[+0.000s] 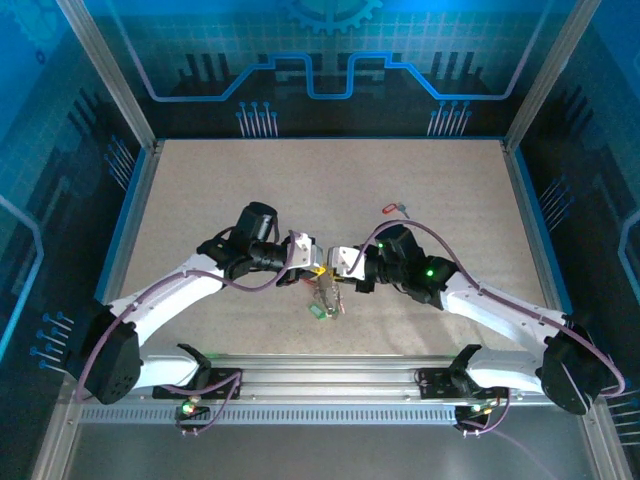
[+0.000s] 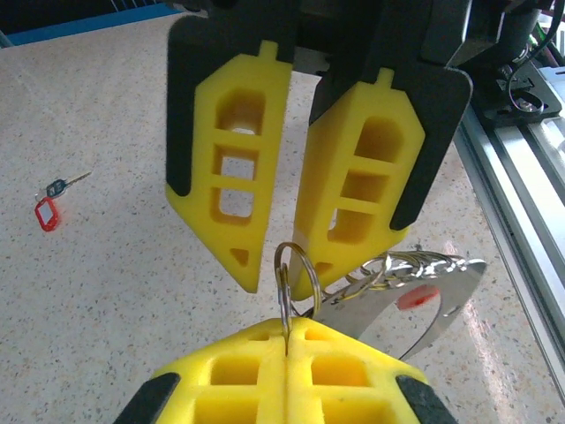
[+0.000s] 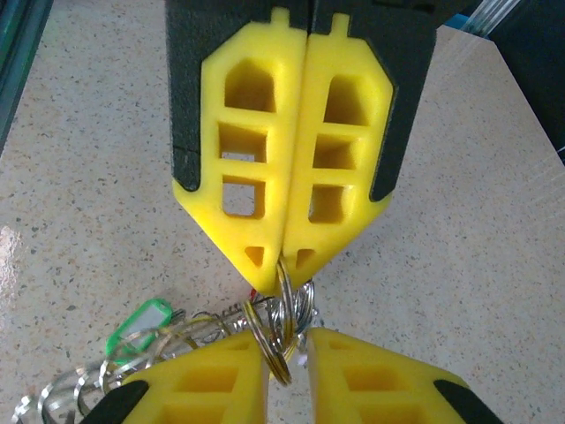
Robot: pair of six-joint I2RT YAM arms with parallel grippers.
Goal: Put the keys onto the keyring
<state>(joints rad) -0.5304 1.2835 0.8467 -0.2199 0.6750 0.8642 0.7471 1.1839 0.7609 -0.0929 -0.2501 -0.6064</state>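
My left gripper is shut on a small split ring that stands upright out of its tips. From that ring hangs the keyring, a wide metal loop with more rings and a green tag. My right gripper faces the left one tip to tip. Its jaws stand a narrow gap apart around the same split ring, which touches one pad only. In the top view both grippers meet mid-table with the bunch dangling below. One key with a red tag lies loose on the table.
The speckled beige table has raised blue side walls. An aluminium rail carries the arm bases along the near edge. The loose key lies behind the right arm.
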